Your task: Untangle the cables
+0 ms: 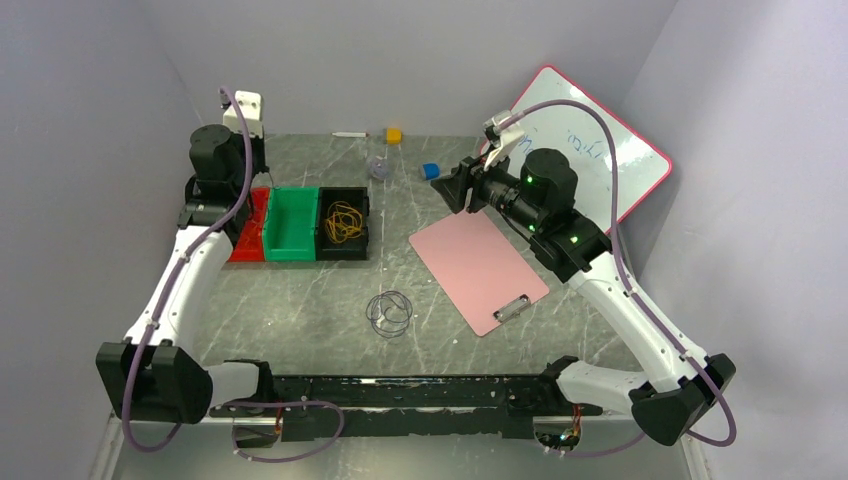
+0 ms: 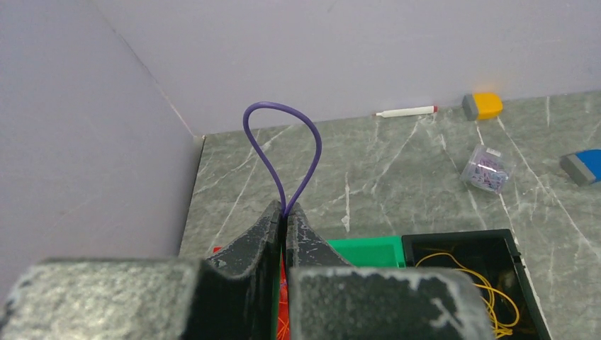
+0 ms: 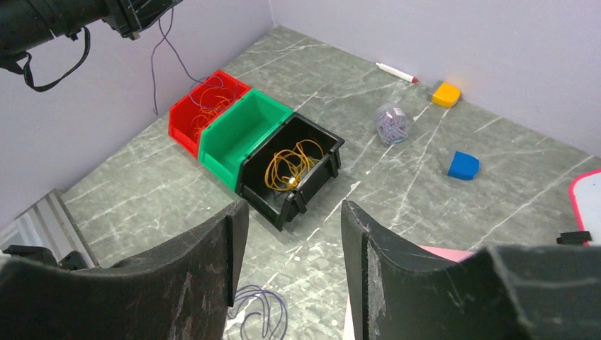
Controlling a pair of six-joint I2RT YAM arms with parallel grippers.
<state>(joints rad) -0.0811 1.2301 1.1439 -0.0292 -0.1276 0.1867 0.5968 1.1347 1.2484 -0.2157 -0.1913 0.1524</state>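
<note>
My left gripper (image 2: 285, 209) is shut on a thin purple cable (image 2: 282, 142) whose loop stands up above the fingertips. In the right wrist view that cable (image 3: 154, 71) hangs from the left gripper (image 3: 138, 14) down beside the red bin (image 3: 186, 117), which holds an orange-red cable (image 3: 209, 105). A yellow cable (image 1: 344, 222) lies coiled in the black bin (image 1: 356, 195). A dark blue-black cable (image 1: 388, 313) lies looped on the table in front of the bins. My right gripper (image 3: 292, 212) hovers open above the table's middle, nothing between its fingers.
A green bin (image 1: 292, 222) sits between the red and black ones. A pink clipboard (image 1: 478, 268) lies right of centre, and a whiteboard (image 1: 600, 150) leans at the back right. A blue block (image 1: 431, 171), yellow block (image 1: 394, 135), marker (image 1: 350, 134) and clear jar (image 1: 377, 167) lie at the back.
</note>
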